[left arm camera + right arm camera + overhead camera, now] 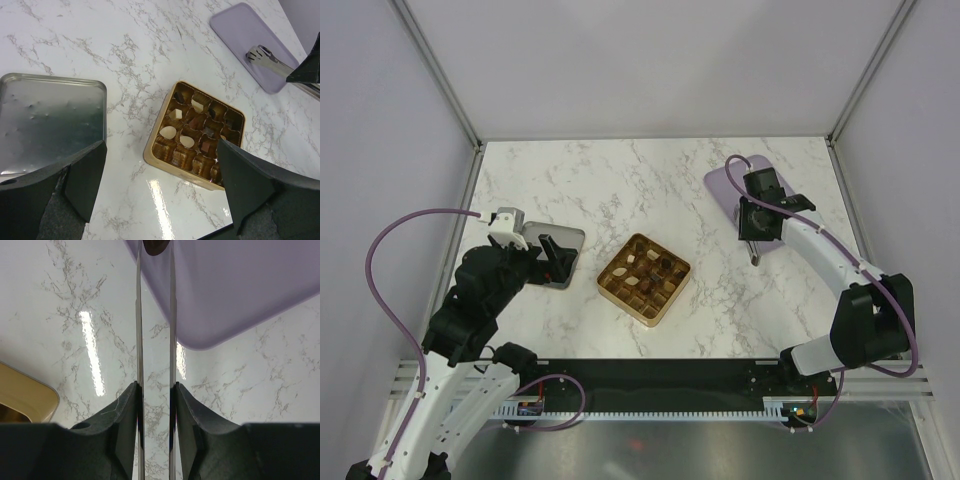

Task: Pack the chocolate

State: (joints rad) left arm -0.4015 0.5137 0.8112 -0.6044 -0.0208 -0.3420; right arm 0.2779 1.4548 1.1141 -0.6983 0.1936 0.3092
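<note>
The gold grid tray [620, 303] sits mid-table and holds several chocolates. Cream [168, 132] and brown [207, 145] pieces lie in its cells, and the tray [150, 150] has other cells bare. My left gripper [160, 195] is open and empty, hovering just left of the tray [552, 258]. My right gripper [156, 390] is shut on metal tongs [139, 315], held over the edge of a purple tray [240, 285]. A dark brown piece [156, 246] sits between the tongs' tips, cut off by the frame's top edge. The right gripper [755, 215] is at the right.
A silver tin lid [535, 240] lies inside-up on the left, beside my left gripper [45, 125]. The purple tray [720, 185] lies at the back right. The tongs' tips [257, 51] show over it in the left wrist view. Walls enclose the marble table.
</note>
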